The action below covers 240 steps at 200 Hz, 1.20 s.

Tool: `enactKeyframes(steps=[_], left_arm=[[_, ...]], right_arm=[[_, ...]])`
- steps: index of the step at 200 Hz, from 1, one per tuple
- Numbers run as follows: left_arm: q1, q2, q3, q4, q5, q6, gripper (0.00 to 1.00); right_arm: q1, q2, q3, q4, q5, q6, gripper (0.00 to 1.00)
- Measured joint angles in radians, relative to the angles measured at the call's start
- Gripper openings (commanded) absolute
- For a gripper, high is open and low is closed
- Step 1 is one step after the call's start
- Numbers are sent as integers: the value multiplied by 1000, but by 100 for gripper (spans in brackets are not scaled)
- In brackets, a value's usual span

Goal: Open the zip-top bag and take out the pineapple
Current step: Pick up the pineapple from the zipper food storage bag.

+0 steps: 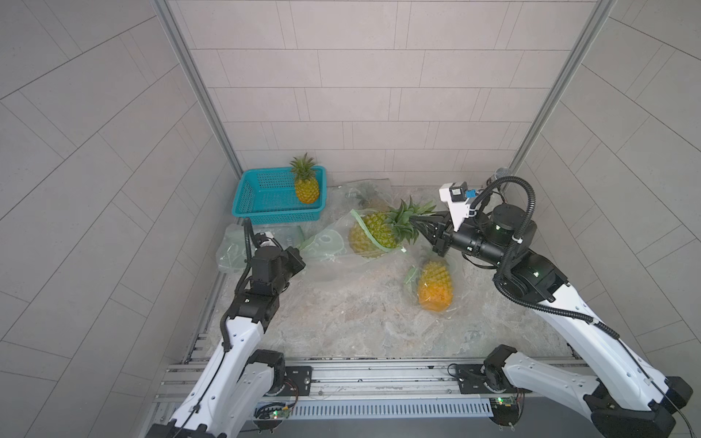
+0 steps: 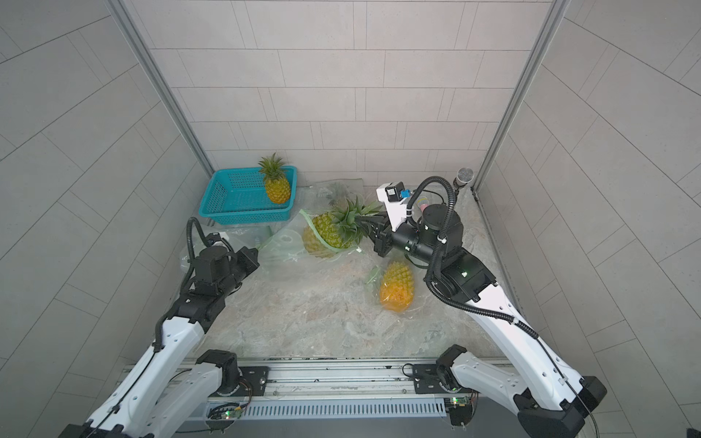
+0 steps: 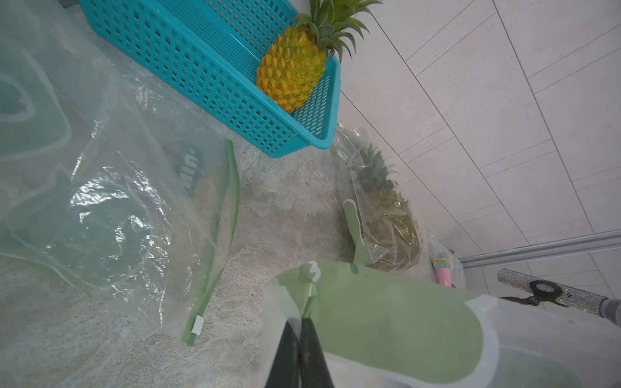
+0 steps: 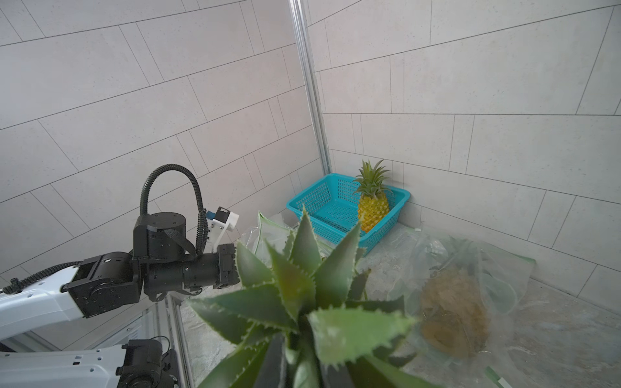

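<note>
1. Right tool (image 1: 417, 222): jaws pressed onto the leaf crown (image 4: 302, 295) of the pineapple (image 1: 377, 227). The crown looks like the only narrow handle, since the body seems too wide for the jaws.
2. Left tool (image 3: 301, 319): pressed together, pinching a fold of the zip-top bag (image 1: 322, 246) at its green print, at the end away from the mouth. Probably an anchor, so the film doesn't follow the fruit.
3. The pineapple lies tilted with its crown toward the right arm. The green zip rim (image 1: 364, 227) crosses the body about midway, so the bag is open, the top half is out and the base is inside the film.
4. My read: extraction is roughly half done. The next pull should run along the fruit's axis. Risks are the rim snagging on the scales and the leaves slipping out of the pinch.
5. Further out: a teal basket (image 1: 265, 195) in the back corner holds a bare pineapple (image 1: 306, 187), so it is the likely drop-off.
6. A bagged pineapple (image 1: 436, 284) lies near the right arm, a second bagged pineapple (image 1: 364, 193) by the back wall, and an empty bag (image 1: 231, 252) beside the left arm, all on the worktop (image 1: 341, 326).
</note>
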<state>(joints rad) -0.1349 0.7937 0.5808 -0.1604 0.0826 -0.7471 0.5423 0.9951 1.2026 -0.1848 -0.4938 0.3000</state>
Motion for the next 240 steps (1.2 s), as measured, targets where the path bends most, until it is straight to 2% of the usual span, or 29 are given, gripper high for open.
enactKeyframes(steps=[29, 65, 103, 138, 240], left_arm=[[1, -3, 0, -11, 13, 67, 0], [10, -18, 0, 1, 95, 155, 0], [11, -51, 0, 52, 181, 216, 0], [11, -52, 0, 58, 209, 246, 0], [11, -82, 0, -16, 45, 251, 0]], right_arm=[[0, 0, 0, -3, -13, -1, 0], [-2, 4, 0, -5, -23, 0, 0], [-6, 28, 0, -5, -19, 0, 0], [-7, 34, 0, -6, -5, -4, 0], [-23, -1, 0, -14, 6, -11, 0]])
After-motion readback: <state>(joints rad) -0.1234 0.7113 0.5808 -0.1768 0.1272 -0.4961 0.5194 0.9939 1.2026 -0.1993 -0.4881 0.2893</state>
